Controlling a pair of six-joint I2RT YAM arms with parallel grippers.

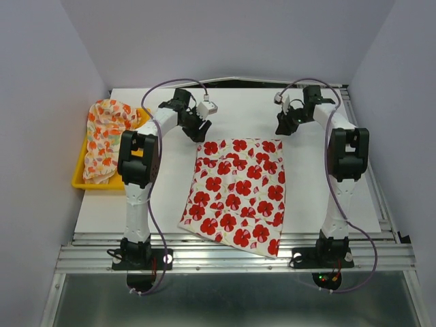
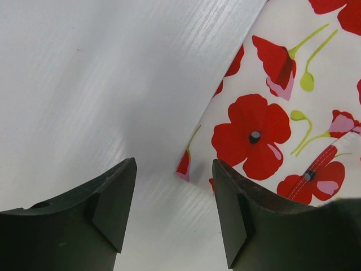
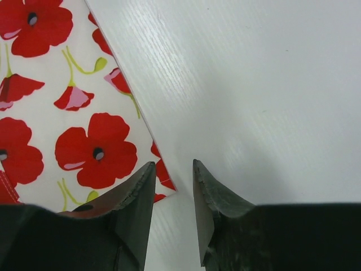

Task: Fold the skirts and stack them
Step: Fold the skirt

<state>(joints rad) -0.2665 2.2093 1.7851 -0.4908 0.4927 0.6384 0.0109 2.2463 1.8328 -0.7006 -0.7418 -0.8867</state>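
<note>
The white skirt with large red flowers (image 1: 238, 191) lies flat in the middle of the white table. The cream skirt with small orange print (image 1: 105, 136) lies bunched in the yellow tray (image 1: 80, 178) at the left. My left gripper (image 1: 198, 129) is open just above the flowered skirt's far left corner (image 2: 189, 169), which lies between its fingers. My right gripper (image 1: 285, 126) is open over the far right corner (image 3: 163, 186); its left finger (image 3: 132, 197) overlaps the cloth edge. Neither holds anything.
The white table top (image 1: 327, 184) ends in a metal rail (image 1: 231, 255) at the near side. Grey walls close in the left, right and back. The tray sits at the table's left edge.
</note>
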